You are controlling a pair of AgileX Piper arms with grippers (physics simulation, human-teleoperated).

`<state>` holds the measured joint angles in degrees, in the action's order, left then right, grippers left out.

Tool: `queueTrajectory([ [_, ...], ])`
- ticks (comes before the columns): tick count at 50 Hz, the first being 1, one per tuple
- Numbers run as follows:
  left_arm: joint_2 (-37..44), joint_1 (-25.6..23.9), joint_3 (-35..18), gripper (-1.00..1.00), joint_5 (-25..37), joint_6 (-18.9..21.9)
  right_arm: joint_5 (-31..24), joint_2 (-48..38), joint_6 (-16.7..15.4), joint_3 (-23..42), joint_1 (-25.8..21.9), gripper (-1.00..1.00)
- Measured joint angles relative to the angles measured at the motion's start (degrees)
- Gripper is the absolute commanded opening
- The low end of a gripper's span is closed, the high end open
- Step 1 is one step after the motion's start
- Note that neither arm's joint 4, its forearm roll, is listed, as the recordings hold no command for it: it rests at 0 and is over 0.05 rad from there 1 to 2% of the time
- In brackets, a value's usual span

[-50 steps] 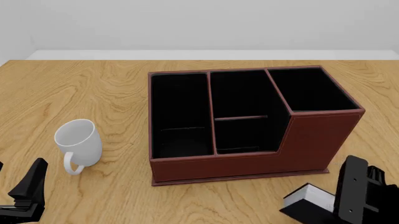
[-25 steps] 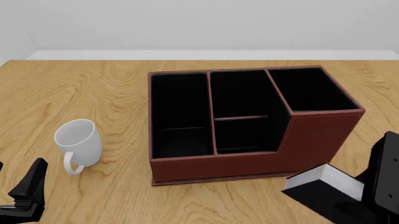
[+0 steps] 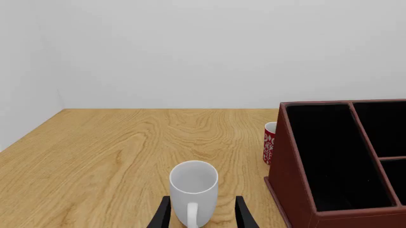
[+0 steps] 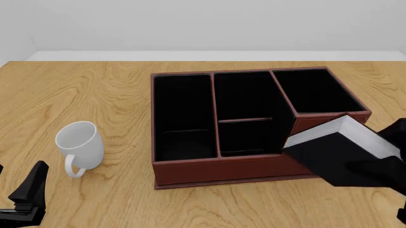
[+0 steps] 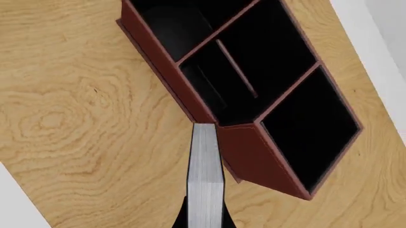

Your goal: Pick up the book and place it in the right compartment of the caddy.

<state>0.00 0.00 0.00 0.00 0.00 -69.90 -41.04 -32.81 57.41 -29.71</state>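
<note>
Book (image 4: 339, 154) sits clamped in right gripper (image 5: 204, 219), tilted before caddy (image 4: 190, 168).

Mug (image 4: 79, 144) left of caddy (image 4: 190, 168); book (image 4: 339, 154) before right compartment (image 4: 314, 90).

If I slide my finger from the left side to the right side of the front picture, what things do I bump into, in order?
Left tool → white mug → caddy → book, held up in front of the caddy's right end.
</note>
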Motion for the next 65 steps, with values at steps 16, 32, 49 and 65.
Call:
queueTrajectory([
  [16, 0.0, 0.0, 0.0, 1.0, 0.0, 0.0, 0.0, -1.57, -3.01, 7.04, 1.36, -1.0],
  [32, 0.0, 0.0, 0.0, 1.0, 0.0, 0.0, 0.0, -3.47, -8.86, 13.53, 5.04, -1.0],
  [49, 0.0, 0.0, 0.0, 1.0, 0.0, 0.0, 0.0, -8.62, -12.15, 20.66, 9.22, -1.0],
  [65, 0.0, 0.0, 0.0, 1.0, 0.0, 0.0, 0.0, -14.22, -13.77, 26.36, 11.51, -1.0],
])
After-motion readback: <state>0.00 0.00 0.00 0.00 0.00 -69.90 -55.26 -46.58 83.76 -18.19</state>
